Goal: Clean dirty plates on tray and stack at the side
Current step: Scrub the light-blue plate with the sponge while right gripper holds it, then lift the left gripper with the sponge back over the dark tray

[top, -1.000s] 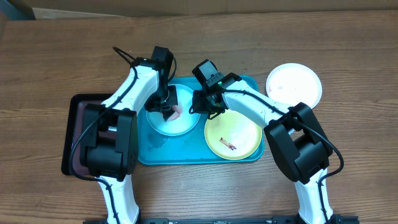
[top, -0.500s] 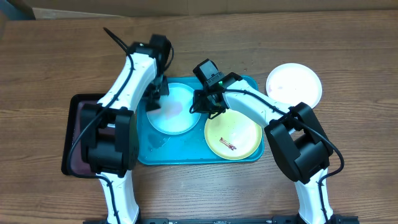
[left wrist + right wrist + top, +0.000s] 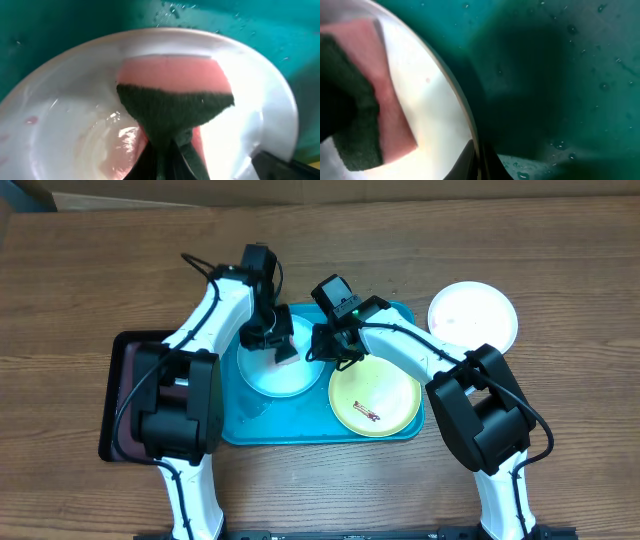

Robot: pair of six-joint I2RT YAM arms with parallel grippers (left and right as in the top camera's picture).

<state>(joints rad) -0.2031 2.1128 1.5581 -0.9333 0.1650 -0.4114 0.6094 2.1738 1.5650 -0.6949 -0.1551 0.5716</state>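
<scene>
Left end effector [image 3: 272,342], pinching sponge [image 3: 175,75], returned onto blue plate [image 3: 268,378]; right end effector [image 3: 479,162] seemingly clamps rim

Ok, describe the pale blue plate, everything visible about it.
The pale blue plate is round, shallow, glossy plastic. It looks wet, with a faint pinkish smear near its rim in the left wrist view. It lies flat in the left half of the teal tray. The left gripper presses a pink-and-green sponge onto its inner surface. The right gripper pinches its right rim.
</scene>
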